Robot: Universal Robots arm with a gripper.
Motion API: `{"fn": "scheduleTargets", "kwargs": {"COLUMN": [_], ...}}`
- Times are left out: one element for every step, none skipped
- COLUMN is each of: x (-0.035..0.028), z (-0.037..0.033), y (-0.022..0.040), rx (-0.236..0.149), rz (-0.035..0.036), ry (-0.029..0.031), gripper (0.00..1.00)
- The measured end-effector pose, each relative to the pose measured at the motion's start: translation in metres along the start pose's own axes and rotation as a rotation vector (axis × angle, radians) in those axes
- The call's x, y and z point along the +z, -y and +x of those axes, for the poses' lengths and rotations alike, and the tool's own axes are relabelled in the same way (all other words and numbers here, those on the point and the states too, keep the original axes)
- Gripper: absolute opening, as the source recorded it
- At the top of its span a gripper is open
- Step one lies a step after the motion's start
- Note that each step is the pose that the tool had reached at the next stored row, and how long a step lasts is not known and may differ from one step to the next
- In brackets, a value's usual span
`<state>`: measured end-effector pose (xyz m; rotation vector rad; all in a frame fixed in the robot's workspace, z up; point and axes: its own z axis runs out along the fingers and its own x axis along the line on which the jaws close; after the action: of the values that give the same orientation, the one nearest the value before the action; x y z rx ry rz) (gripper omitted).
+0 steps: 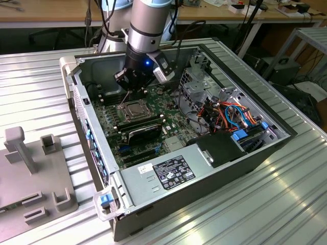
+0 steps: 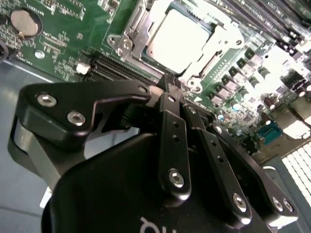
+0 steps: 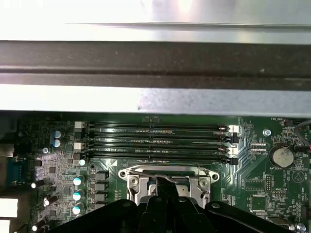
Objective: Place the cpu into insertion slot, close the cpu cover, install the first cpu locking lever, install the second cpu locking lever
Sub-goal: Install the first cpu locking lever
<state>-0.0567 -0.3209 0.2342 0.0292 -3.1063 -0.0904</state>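
Cpu (image 2: 177,39) seated in the insertion slot (image 1: 124,112) on the green circuit board (image 2: 63,43), its pale metal top showing through the window of the cpu cover (image 2: 130,39), which we see lying flat over it. Right at the cover's edge the gripper (image 2: 171,86) points down with its two black fingers drawn together; a thin wire lever (image 3: 146,172) runs up to their tips, but we cannot tell whether they pinch it. Beside the socket lie long memory slots (image 3: 155,141). Around the board stands the open computer case (image 1: 153,189) on a ribbed metal table (image 1: 286,204).
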Motion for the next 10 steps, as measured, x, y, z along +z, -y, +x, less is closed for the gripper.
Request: {"fn": "scheduleTargets", "kwargs": {"x": [0.0003, 0.0007, 0.0014, 0.0033, 0.0043, 0.0044, 0.0044, 0.0044, 0.0044, 0.0043], "z": [-0.0008, -0.0013, -0.0015, -0.0017, -0.0016, -0.0015, -0.0005, 0.0011, 0.0028, 0.0047], "y": [0.0, 0.0002, 0.0005, 0.0013, 0.0032, 0.0052, 0.0054, 0.0054, 0.0054, 0.0053], "rx": [0.0, 0.0, 0.0, 0.0, 0.0, 0.0, 0.001, 0.0, 0.0, 0.0], "rz": [0.0004, 0.0018, 0.0031, 0.0049, 0.0066, 0.0066, 0.0065, 0.0066, 0.0067, 0.0067], "ry": [0.0, 0.0, 0.0, -0.0001, -0.0003, 0.0, 0.0, -0.0001, -0.0001, -0.0001], "gripper": [0.11, 0.11, 0.11, 0.11, 0.11, 0.11, 0.11, 0.11, 0.11, 0.11]}}
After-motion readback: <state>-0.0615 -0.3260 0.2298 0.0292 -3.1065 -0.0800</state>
